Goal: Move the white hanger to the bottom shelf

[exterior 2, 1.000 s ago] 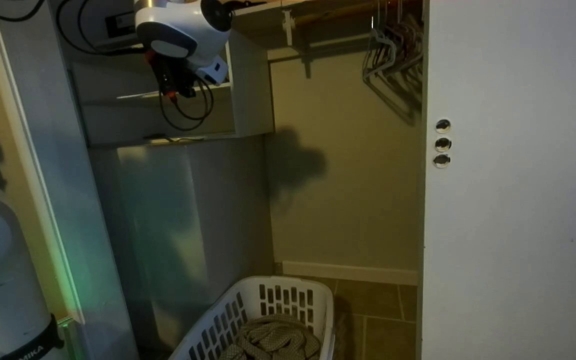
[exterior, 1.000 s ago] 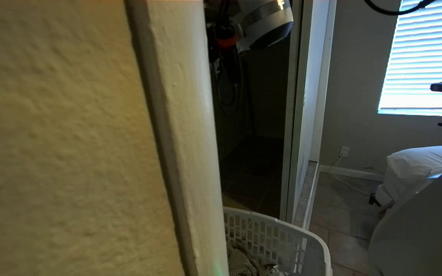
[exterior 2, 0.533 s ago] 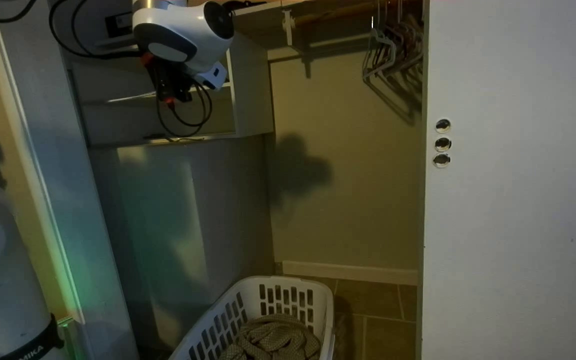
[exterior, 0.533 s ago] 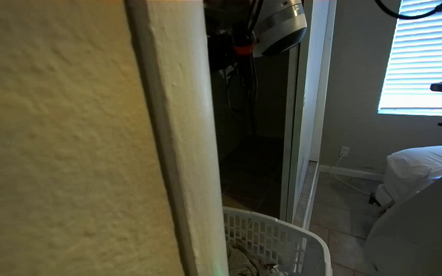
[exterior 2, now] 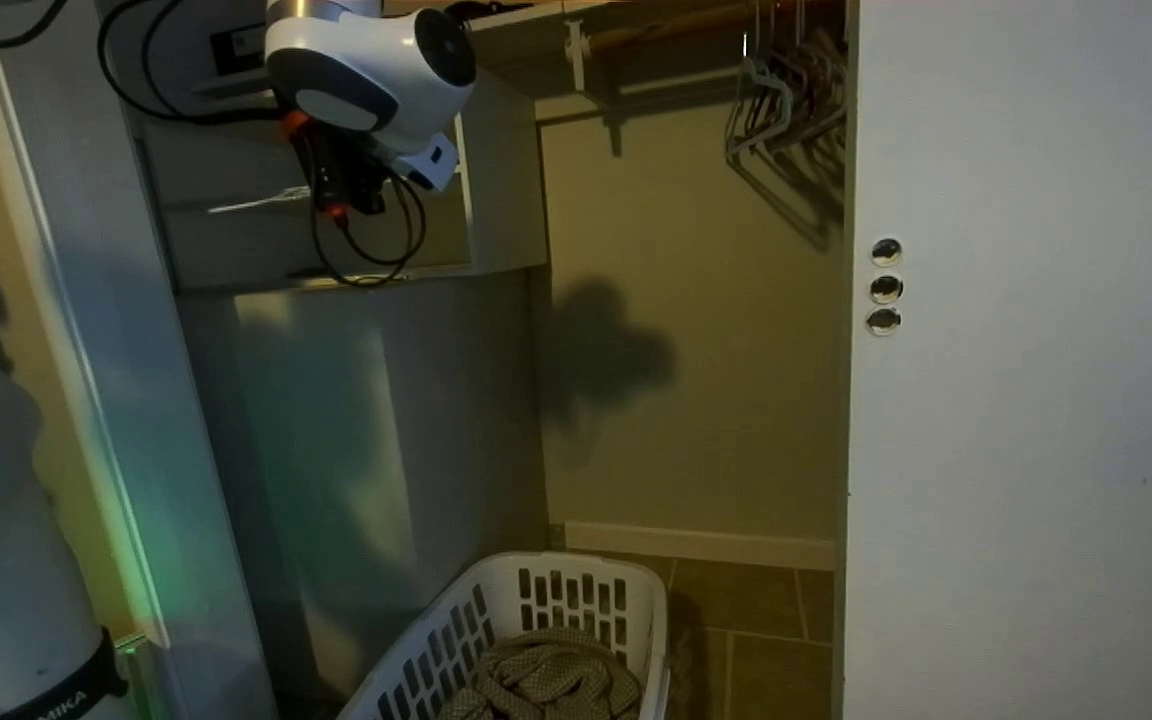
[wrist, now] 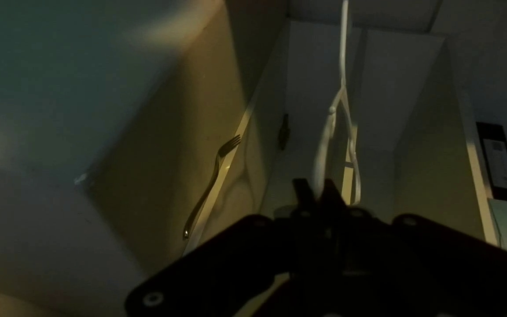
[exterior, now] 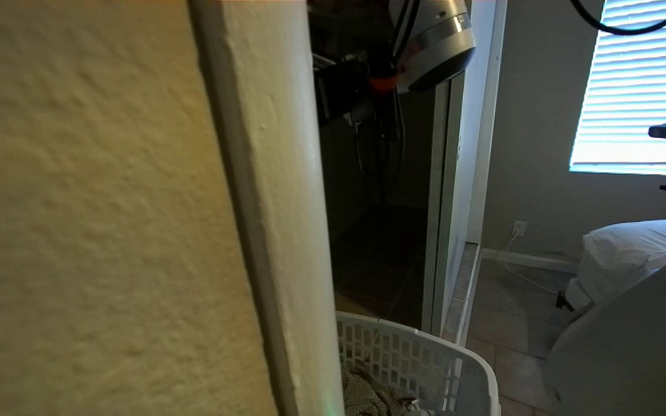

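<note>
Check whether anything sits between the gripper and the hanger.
Nothing shows there: in the wrist view the gripper is shut on the hanger, directly on its near, blurred side.

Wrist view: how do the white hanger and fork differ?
The white hanger is held by the gripper; the fork lies along the bottom shelf's edge. The white hanger is pale and splits into two strands; the fork is darker and ends in tines. Both look slender.
</note>
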